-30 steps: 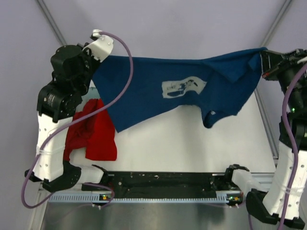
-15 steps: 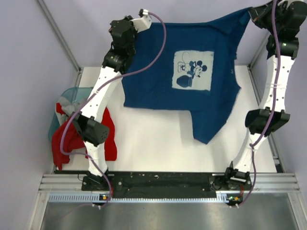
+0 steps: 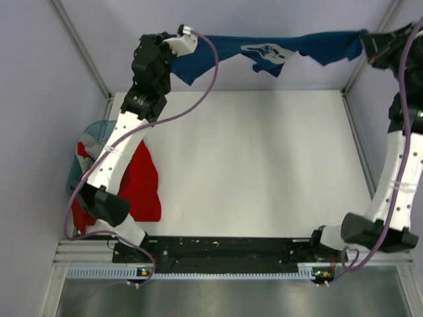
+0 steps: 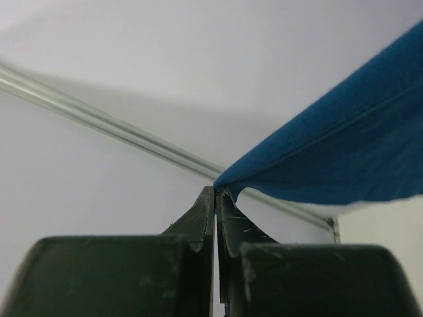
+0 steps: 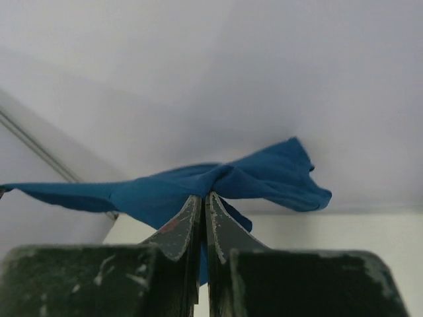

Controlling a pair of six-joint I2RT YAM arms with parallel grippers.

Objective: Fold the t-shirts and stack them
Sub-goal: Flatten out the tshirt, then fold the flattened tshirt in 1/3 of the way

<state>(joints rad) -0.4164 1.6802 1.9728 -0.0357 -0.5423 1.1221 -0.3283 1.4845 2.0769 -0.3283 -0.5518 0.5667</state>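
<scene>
The navy-blue t-shirt (image 3: 274,47) with a white printed graphic hangs stretched in the air over the far edge of the table, held between both arms. My left gripper (image 3: 180,41) is shut on its left corner; the cloth (image 4: 344,145) runs from the fingertips to the right in the left wrist view. My right gripper (image 3: 365,45) is shut on its right corner, where the cloth (image 5: 218,181) bunches at the fingertips. The red t-shirt (image 3: 142,188) lies crumpled at the table's left edge. A bit of grey-white t-shirt (image 3: 89,146) shows by the basket.
A translucent teal basket (image 3: 82,142) sits at the table's left edge, partly under the left arm. The white tabletop (image 3: 251,165) spreads between the arms. Metal frame posts stand at the far corners.
Both arms have swung the navy shirt farther away. It hung draped with the graphic facing the camera; now it is pulled nearly flat and edge-on above the far edge.
</scene>
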